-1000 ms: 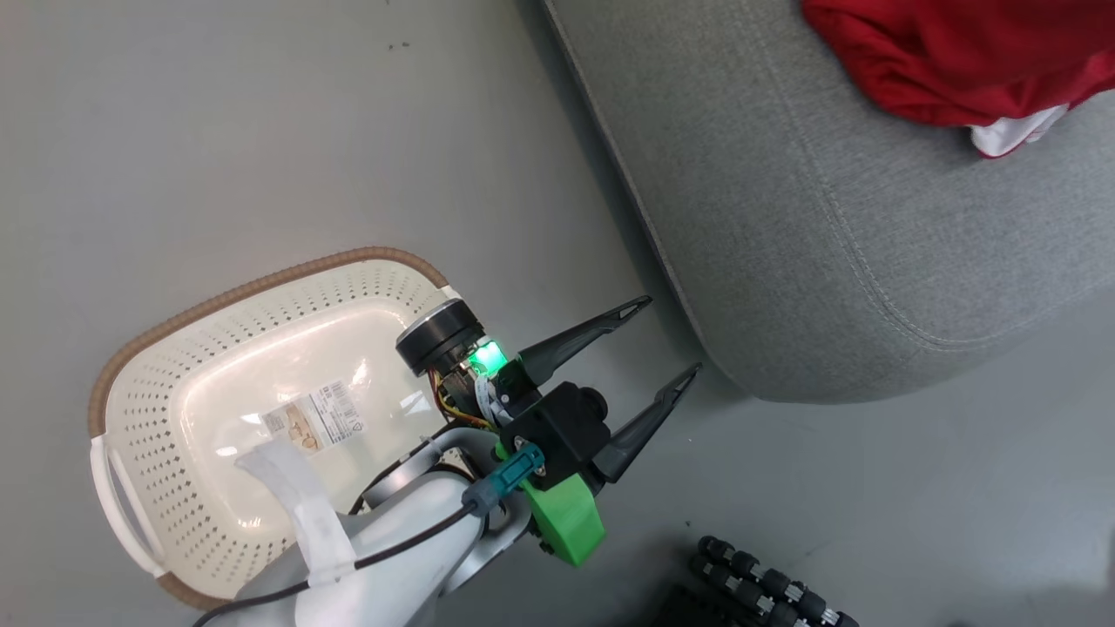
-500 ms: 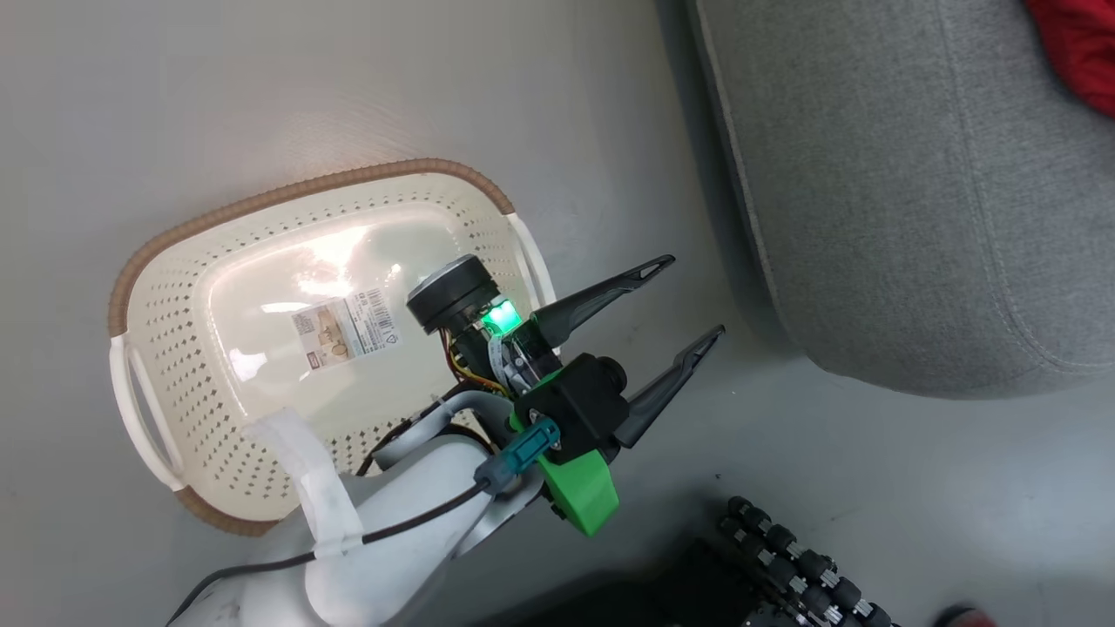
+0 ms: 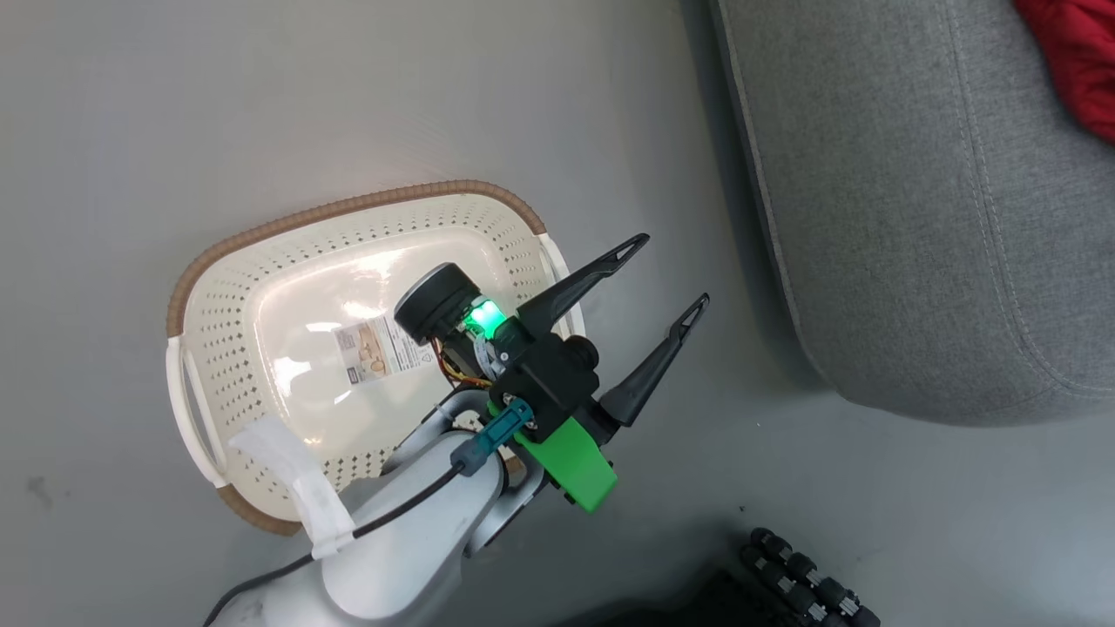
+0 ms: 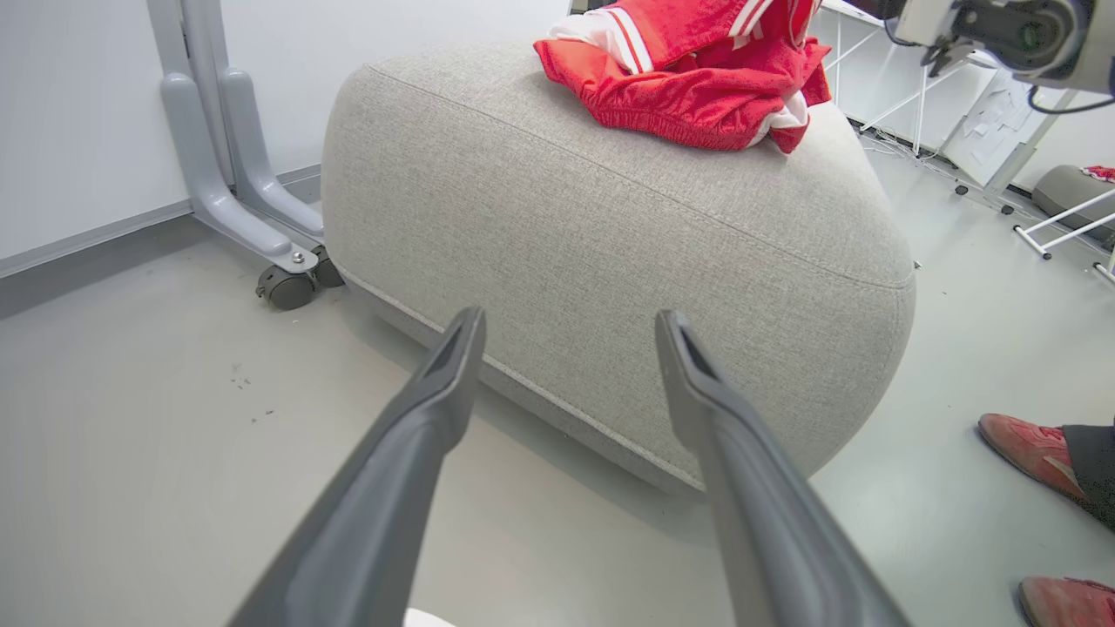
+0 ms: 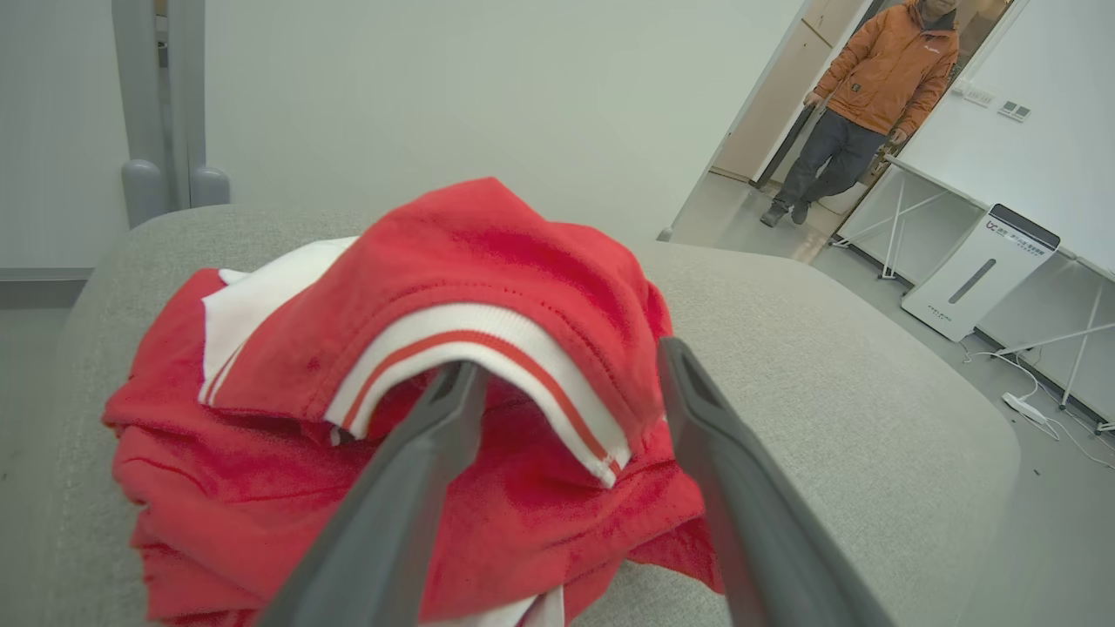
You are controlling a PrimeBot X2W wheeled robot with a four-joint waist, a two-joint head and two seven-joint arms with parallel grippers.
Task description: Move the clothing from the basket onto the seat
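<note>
The basket (image 3: 348, 205) lies on the grey floor left of the seat (image 3: 915, 218); its inside holds nothing but a barcode sticker. My left gripper (image 3: 669, 274) hangs open over the floor between the basket's right handle and the seat, and its fingers point at the seat's side (image 4: 610, 218). Both red garments, the clothing (image 4: 697, 78), lie piled on top of the seat. My right gripper (image 5: 571, 361) is open right at that pile, with a white-striped hem of the clothing (image 5: 488, 252) draped just beyond its fingertips. A corner of the clothing (image 3: 1080, 61) shows at the head view's top right.
A grey stand on casters (image 4: 218, 157) sits behind the seat. A person's red shoes (image 4: 1028, 448) are on the floor to the seat's right. Another person (image 5: 871, 78) walks in a far doorway, near a white device (image 5: 976, 270). A black ribbed part (image 3: 810, 583) lies at the lower right.
The head camera has swung, so the seat and clothing slid toward the right edge. My left gripper stays open, its fingers now angled a little more upward beside the basket.
</note>
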